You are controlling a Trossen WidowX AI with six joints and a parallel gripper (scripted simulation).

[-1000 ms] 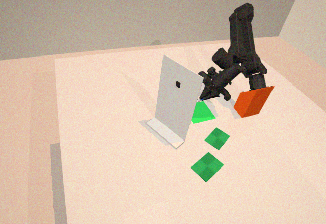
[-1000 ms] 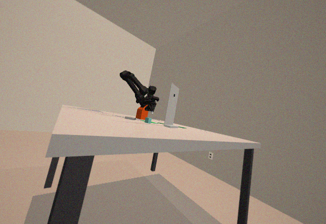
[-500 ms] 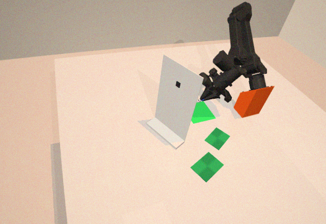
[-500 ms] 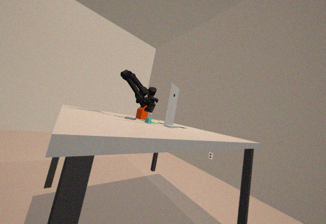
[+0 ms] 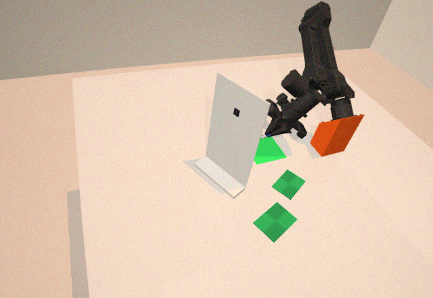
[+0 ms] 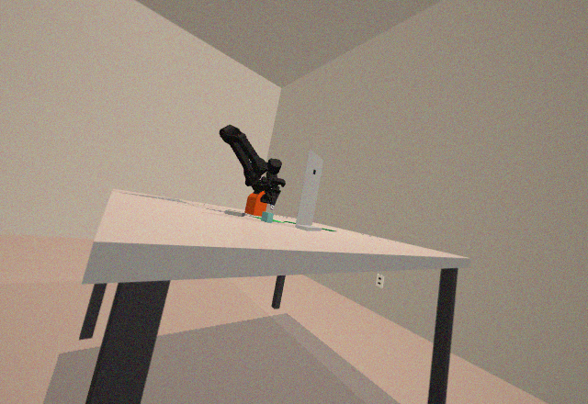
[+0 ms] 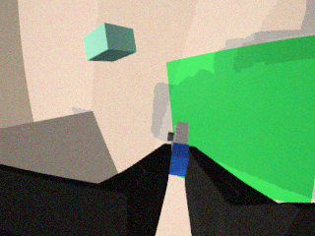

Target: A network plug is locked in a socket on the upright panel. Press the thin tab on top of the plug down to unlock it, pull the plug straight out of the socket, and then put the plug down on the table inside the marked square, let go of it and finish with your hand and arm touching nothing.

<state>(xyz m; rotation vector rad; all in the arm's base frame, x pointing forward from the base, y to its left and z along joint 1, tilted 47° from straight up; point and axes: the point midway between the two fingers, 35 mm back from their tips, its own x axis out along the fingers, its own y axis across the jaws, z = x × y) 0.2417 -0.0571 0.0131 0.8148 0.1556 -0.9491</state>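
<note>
Network plug [image 5: 264, 136] [image 6: 271, 207] [image 7: 180, 156], out of its socket, hangs near the bright green square [image 5: 269, 151] [image 6: 277, 221] [image 7: 246, 113], pinched in the pincer [image 5: 268, 135] [image 6: 271, 202] [image 7: 177, 152]. Leftmost from the wrist, keep clear of the grey panel [image 5: 234, 137] [image 6: 309, 196] [image 7: 54, 147] and teal block [image 6: 267, 217] [image 7: 110, 43]; then shift right, well inside the edge, lower gently, and spread only once it rests.

Through my wrist camera I have the blue-and-grey plug [image 5: 268, 135] [image 6: 271, 207] [image 7: 180, 158] pinched between the black fingertips of my gripper [image 5: 267, 135] [image 6: 271, 204] [image 7: 177, 152]. The worktop [image 5: 157, 238] [image 6: 199, 229] [image 7: 133, 98] has its visible edge at left; the teal block [image 6: 267, 216] [image 7: 110, 42] sits nearer that edge than the bright green patch [image 5: 270, 149] [image 7: 246, 113], and a grey slab [image 5: 232, 141] [image 6: 310, 191] [image 7: 54, 145] crosses the lower part of it.
</note>
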